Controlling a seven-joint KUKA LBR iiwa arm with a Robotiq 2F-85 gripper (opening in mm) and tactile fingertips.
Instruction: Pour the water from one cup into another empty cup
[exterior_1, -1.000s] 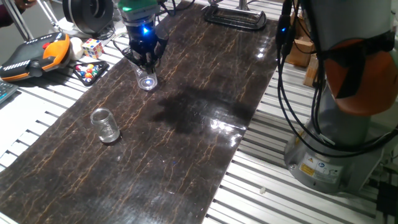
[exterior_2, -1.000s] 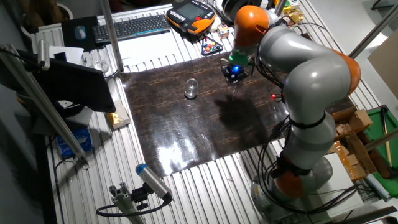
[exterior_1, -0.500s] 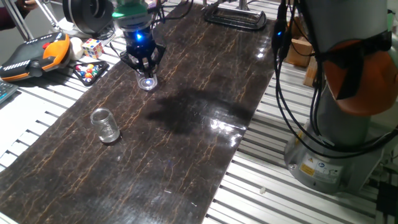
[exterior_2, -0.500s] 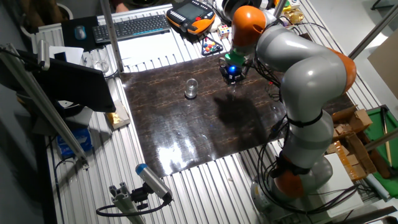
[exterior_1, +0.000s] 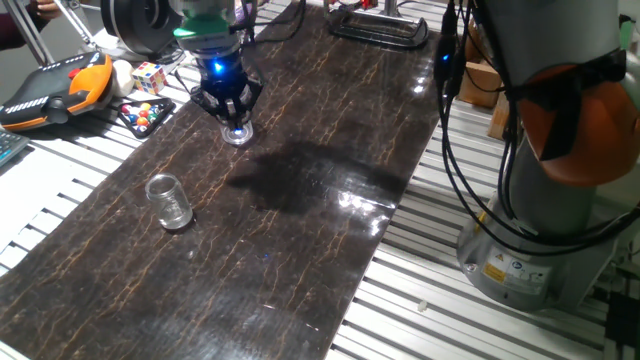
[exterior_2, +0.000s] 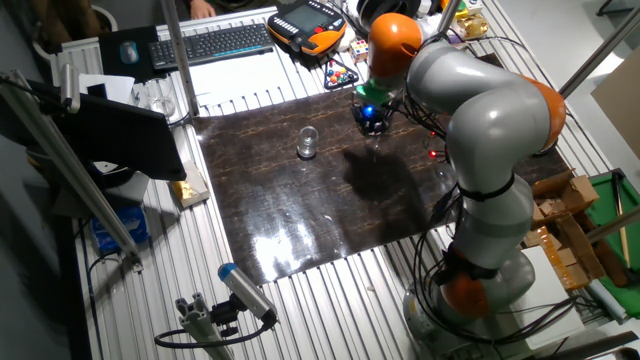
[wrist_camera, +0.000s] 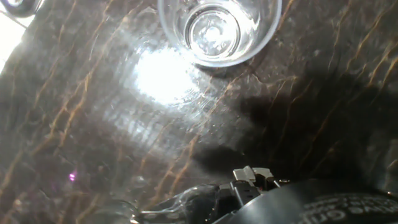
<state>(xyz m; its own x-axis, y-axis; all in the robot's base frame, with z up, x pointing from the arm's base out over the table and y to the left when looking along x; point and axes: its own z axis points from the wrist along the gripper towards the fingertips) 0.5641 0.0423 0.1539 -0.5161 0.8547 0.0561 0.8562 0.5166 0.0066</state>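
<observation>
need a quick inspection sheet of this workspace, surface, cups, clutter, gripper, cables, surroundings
surface: dark marbled mat on a slatted metal table; glare patches, no spill discernible
job's things: short glass upright, standing alone; tall cup upright, under the gripper
clutter: puzzle cube, tray of coloured balls, orange handheld controller, all off the mat
gripper: fingers above the tall cup; closed or not cannot be told
cables: black bundle hanging beside the robot base
surroundings: keyboard, black clamp at the mat's far end
</observation>
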